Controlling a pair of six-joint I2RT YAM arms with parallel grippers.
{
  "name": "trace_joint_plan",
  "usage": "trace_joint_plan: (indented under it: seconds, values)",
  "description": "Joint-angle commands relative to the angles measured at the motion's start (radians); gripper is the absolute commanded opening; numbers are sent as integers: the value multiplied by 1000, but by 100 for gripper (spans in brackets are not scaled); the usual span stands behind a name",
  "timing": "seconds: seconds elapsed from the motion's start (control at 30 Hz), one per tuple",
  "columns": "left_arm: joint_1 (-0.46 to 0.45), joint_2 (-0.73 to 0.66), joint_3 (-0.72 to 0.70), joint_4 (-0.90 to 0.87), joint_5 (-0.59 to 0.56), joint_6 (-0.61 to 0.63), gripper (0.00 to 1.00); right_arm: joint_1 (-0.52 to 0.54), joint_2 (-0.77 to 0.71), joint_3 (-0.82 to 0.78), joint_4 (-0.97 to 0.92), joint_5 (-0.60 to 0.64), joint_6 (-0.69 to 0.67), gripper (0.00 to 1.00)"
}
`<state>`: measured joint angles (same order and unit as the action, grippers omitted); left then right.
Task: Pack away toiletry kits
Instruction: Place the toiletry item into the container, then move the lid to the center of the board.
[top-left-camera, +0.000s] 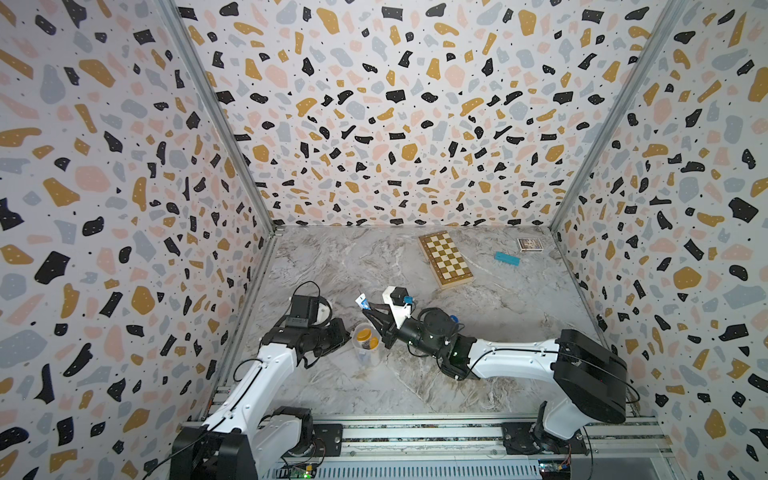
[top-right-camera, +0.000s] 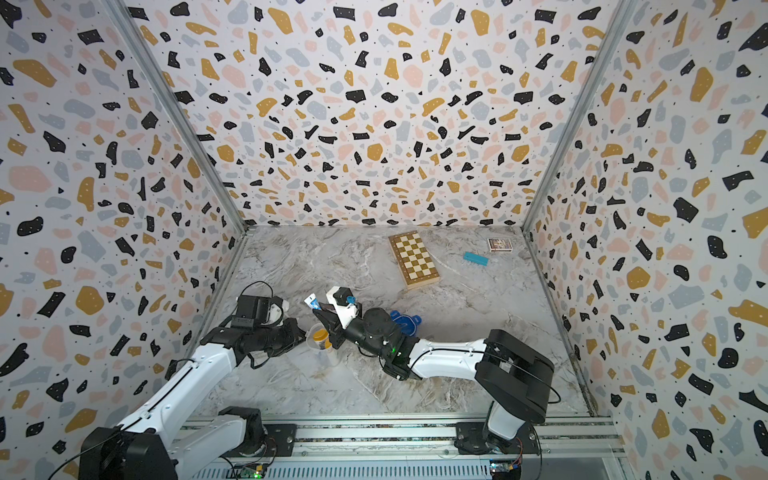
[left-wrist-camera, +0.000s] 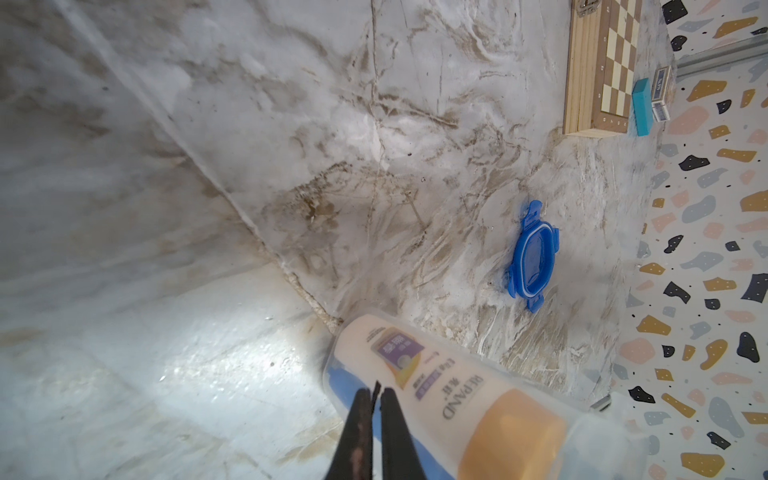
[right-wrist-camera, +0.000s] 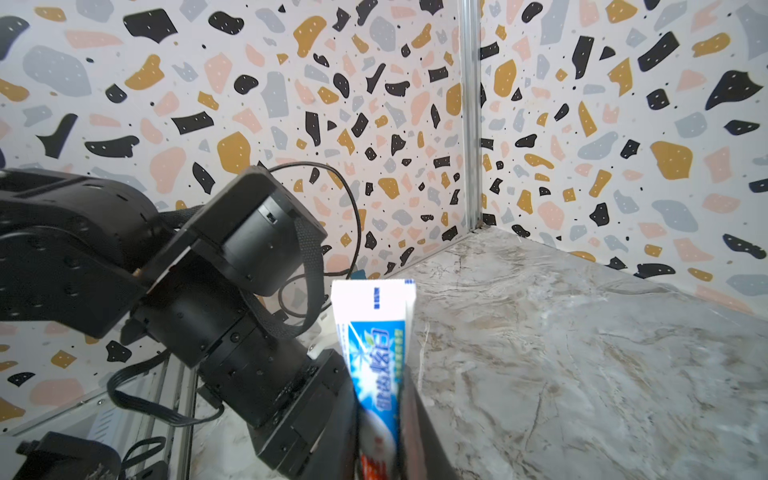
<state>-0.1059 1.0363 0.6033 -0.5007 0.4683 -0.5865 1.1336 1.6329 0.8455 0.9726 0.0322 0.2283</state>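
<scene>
- My right gripper (right-wrist-camera: 381, 409) is clamped narrow on the lower part of the white-blue tube (right-wrist-camera: 372, 316). The tube's flat crimped end sticks out free above the desk (top-left-camera: 498, 324).
- My left gripper (left-wrist-camera: 376, 399) is closed on nothing beside the clear container (top-left-camera: 368, 356), close to the desk's left edge.
- An orange-capped bottle (left-wrist-camera: 436, 374) and a blue stick (left-wrist-camera: 345, 386) sit inside the container.
- The blue lid (left-wrist-camera: 534, 255) lies flat nearby.
- Bare desk spreads between the lid and the chessboard (top-left-camera: 445, 259).
</scene>
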Motion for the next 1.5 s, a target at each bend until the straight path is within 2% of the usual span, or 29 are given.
trace_joint_plan:
  seconds: [0.0, 0.33, 0.67, 0.8, 0.9, 1.03, 1.13, 1.2, 1.27, 1.33, 1.47]
  values:
    - [11, -1, 40, -13, 18, 13, 8, 20, 33, 12, 135, 44, 20, 18]
    - [22, -34, 44, -41, 21, 13, 8, 70, 107, -6, 219, 58, 17, 20]
    - [26, -45, 42, -39, 20, 18, 8, 87, 124, -21, 219, 84, 39, 47]
    - [29, -45, 44, -38, 21, 18, 8, 85, 60, -45, 182, 101, 22, 50]
    - [31, -45, 44, -39, 20, 19, 8, 51, -48, -30, -46, 107, 69, 50]
    - [31, -56, 39, -34, 9, 11, 8, -25, -211, 56, -544, 154, 133, 50]
    - [31, -71, 35, -29, -1, 1, 8, -97, -313, 111, -928, 237, 171, 57]
    - [31, -83, 46, -33, -19, 1, 8, -211, -346, 148, -1150, 165, 247, 58]
    - [31, -95, 71, -60, -51, 12, 9, -354, -360, 157, -1302, 29, 296, 56]
    - [31, -108, 95, -69, -79, 17, 12, -451, -347, 162, -1398, -50, 290, 53]
    - [31, -99, 125, -69, -87, 21, 16, -574, -270, 154, -1482, -125, 220, 50]
